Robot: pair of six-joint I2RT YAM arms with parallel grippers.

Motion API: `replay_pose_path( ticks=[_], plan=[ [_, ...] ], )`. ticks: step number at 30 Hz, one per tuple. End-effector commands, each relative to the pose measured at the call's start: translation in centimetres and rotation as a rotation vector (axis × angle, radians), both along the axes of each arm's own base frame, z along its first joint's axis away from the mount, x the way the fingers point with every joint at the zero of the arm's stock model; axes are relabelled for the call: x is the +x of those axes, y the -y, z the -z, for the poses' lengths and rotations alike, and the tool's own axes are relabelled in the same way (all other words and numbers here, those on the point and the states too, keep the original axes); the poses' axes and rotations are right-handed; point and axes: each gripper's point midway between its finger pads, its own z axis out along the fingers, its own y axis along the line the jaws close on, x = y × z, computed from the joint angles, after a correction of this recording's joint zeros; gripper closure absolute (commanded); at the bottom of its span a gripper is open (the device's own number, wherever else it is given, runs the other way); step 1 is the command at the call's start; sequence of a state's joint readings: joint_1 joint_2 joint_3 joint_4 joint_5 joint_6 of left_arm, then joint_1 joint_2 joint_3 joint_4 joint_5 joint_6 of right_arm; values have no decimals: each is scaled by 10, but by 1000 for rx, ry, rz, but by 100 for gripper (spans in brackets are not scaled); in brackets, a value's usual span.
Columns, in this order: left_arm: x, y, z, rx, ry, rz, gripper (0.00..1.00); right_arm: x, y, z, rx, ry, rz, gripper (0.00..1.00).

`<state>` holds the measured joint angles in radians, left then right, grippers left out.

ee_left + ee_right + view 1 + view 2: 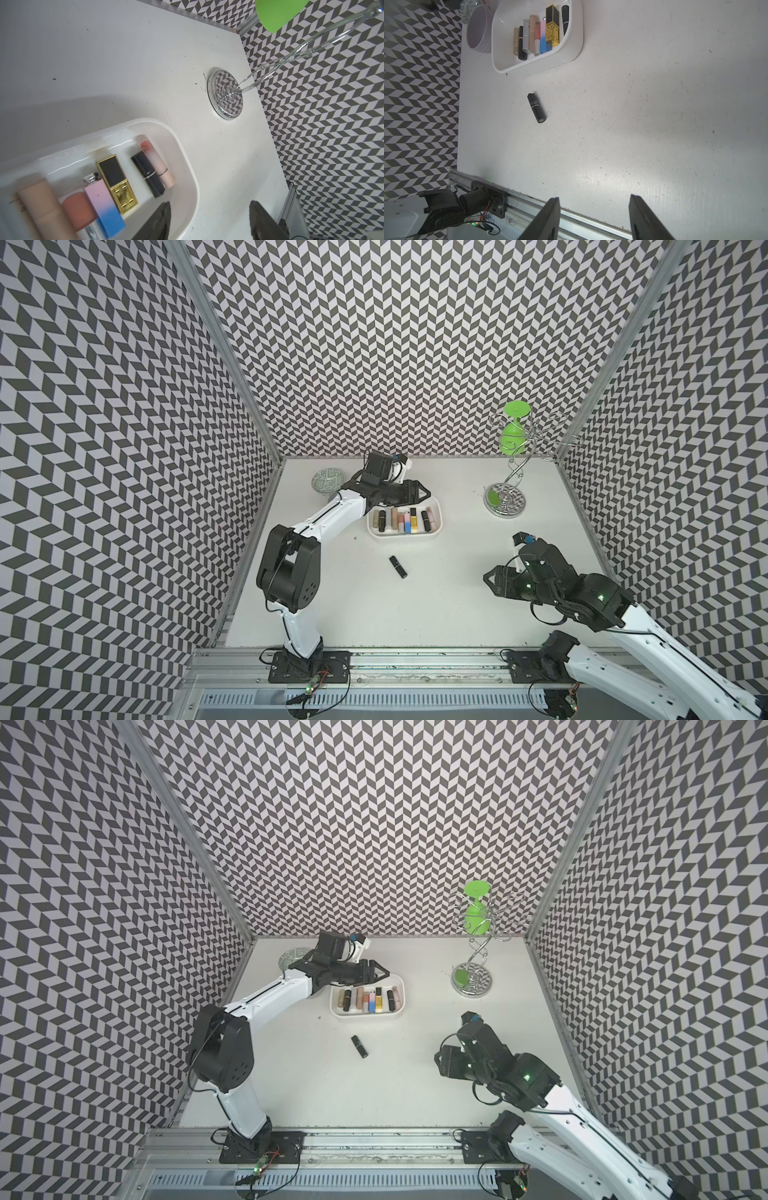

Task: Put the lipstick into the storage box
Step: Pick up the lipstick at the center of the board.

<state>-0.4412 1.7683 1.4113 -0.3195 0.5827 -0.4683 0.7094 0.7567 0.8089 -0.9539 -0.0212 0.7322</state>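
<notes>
A glossy black lipstick (536,108) lies on the scuffed white table (457,614) near the front wall of the smooth, round-cornered plastic storage box (405,536), whose far rim the left gripper (209,204), fingers spread and empty, partly hides; the right gripper (594,198) likewise gapes empty.

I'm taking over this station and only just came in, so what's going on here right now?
The left arm's tool hangs open and empty over the far rim of the white storage box, which holds a row of lipsticks. One black lipstick lies on the table in front of the box, with nothing touching it. The right arm's tool hovers open and empty off to the side, above the table.
</notes>
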Motion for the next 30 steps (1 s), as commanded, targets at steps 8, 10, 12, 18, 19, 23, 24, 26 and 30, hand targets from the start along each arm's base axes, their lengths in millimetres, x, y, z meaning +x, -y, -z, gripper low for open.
replay_pose_path(
  ticks=[8, 10, 12, 18, 19, 23, 24, 26, 30],
  plan=[
    [-71, -68, -27, -6, 65, -64, 33, 29, -60, -9, 129, 41, -149, 42],
    [-86, -82, -28, -3, 72, -82, 33, 32, -73, -7, 145, 33, -179, 42],
    [-103, -95, -26, 15, 71, -96, 33, 36, -89, -3, 155, 24, -215, 42],
    [-147, -124, -20, 62, 70, -160, 30, 35, -142, 8, 142, -2, -342, 42],
    [-152, -127, -19, 61, 69, -175, 30, 34, -150, 10, 133, -6, -362, 42],
    [-177, -142, -16, 36, 58, -239, 29, 35, -178, 26, 73, -18, -430, 42],
    [-182, -145, -16, 29, 54, -256, 29, 37, -183, 32, 51, -20, -443, 42],
    [-192, -149, -13, 16, 40, -274, 29, 43, -191, 41, 12, -22, -462, 42],
    [-211, -150, -11, -39, 6, -283, 28, 57, -209, 63, -77, -29, -501, 42]
  ],
)
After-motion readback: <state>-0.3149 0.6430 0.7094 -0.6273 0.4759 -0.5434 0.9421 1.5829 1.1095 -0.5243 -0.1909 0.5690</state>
